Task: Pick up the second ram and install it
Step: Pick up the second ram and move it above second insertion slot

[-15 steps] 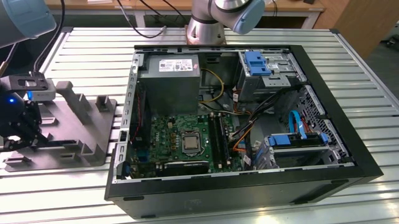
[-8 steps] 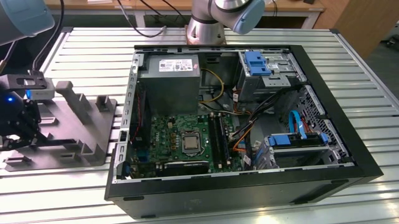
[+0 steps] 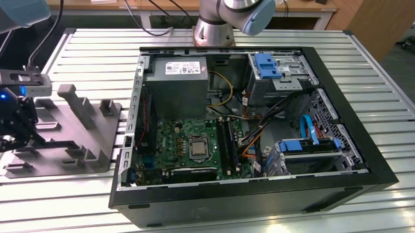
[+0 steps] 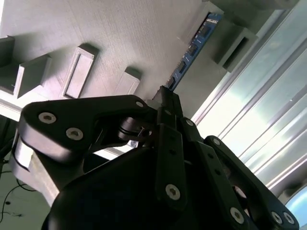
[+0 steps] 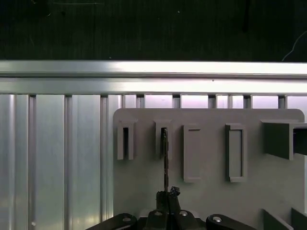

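Observation:
The second ram [image 4: 194, 45] is a narrow blue-green stick with black chips, standing on edge over the grey holder block [image 4: 120, 38]. In the first wrist view I see the ram [image 5: 165, 163] edge-on as a thin dark line, its far end at a slot of the holder [image 5: 144, 191]. My gripper [image 4: 166, 98] is shut on the stick's near end, with the black fingers [image 5: 169, 199] pressed together around it. In the exterior view the gripper [image 3: 14, 138] hangs over the holder [image 3: 71, 141], at the exterior view's far left. The green motherboard [image 3: 188, 141] lies inside the open computer case [image 3: 350, 145].
Black socket rails [image 3: 226, 141] run along the motherboard beside the processor socket [image 3: 198, 148]. A grey power supply [image 3: 176, 87], orange and yellow cables [image 3: 250, 141] and blue drive brackets [image 3: 304, 145] crowd the case. The holder has several upright posts [image 3: 81, 104]. A ribbed aluminium table [image 3: 363, 39] lies under everything.

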